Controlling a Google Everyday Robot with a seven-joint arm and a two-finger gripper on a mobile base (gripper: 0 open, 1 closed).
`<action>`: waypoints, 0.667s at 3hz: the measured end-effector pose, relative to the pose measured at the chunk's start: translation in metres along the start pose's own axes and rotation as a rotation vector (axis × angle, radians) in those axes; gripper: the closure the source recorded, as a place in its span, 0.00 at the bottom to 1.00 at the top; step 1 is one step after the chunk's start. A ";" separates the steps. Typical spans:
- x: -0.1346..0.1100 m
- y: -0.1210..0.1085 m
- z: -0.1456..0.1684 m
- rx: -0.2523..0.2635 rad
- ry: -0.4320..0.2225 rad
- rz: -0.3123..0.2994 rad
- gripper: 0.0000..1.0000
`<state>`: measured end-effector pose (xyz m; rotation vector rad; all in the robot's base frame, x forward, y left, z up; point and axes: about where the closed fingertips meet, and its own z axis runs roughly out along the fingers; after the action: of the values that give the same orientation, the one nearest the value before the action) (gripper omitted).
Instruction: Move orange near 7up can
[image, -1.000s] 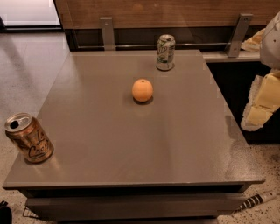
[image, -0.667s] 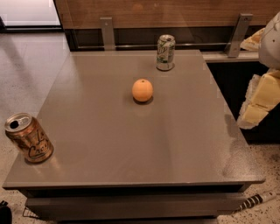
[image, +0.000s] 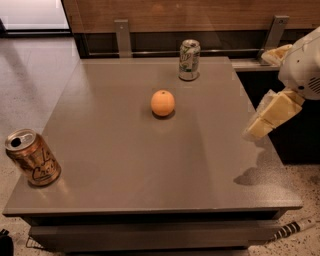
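The orange sits on the grey table, a little back of its middle. The 7up can, silver-white with green markings, stands upright near the table's back edge, behind and a little right of the orange. My gripper hangs at the table's right edge, above the surface and well to the right of the orange. It holds nothing that I can see.
A copper-gold can with dark script stands tilted at the table's front left corner. A wooden wall panel with metal brackets runs behind the table. A low ledge lies at the back right. The floor is at the left.
My gripper has moved a little to the left, toward the table's right edge. The orange and both cans have not moved.
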<state>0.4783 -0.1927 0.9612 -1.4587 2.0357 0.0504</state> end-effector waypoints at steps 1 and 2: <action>-0.005 -0.009 0.031 0.029 -0.205 0.071 0.00; -0.024 -0.014 0.048 0.038 -0.391 0.137 0.00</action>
<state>0.5174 -0.1604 0.9393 -1.1764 1.7981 0.3259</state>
